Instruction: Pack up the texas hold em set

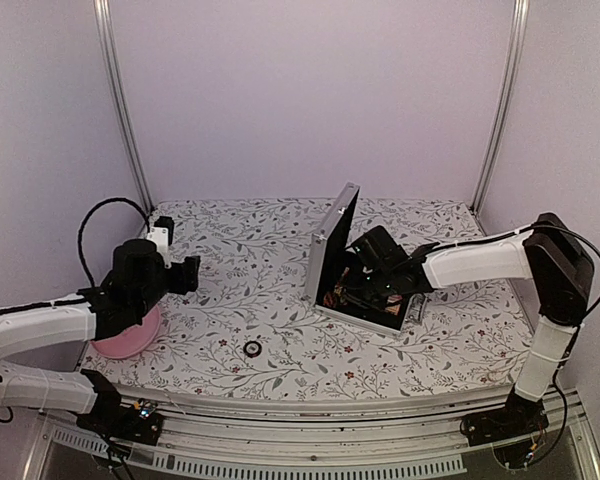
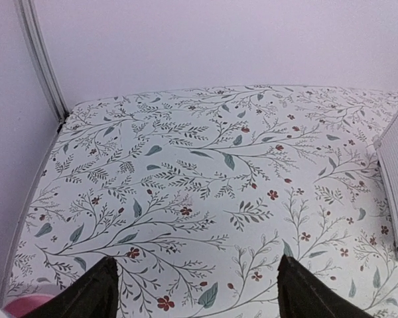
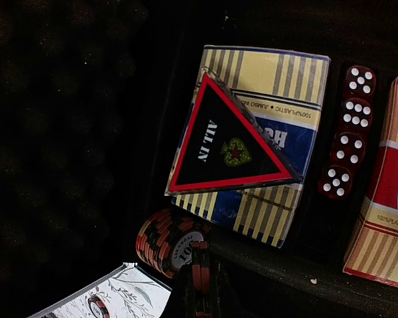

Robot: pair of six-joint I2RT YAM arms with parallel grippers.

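Note:
The silver briefcase (image 1: 332,243) stands open at centre right, lid raised. My right gripper (image 1: 368,283) reaches into its black tray. In the right wrist view the gripper (image 3: 200,266) is shut on a couple of orange-and-black chips (image 3: 201,278) held on edge, next to a chip stack (image 3: 167,240). A black triangular "ALL IN" token (image 3: 222,149) lies on a yellow-and-blue card pack (image 3: 268,199). Red dice (image 3: 348,129) and a red card pack (image 3: 385,218) lie to its right. One loose chip (image 1: 252,348) lies on the table. My left gripper (image 1: 187,272) is open and empty (image 2: 199,291).
A pink plate (image 1: 130,337) sits under my left arm at the table's left front and shows in the left wrist view (image 2: 26,306). The case lid's edge (image 2: 395,185) is at the right of that view. Side rails stand at the back corners.

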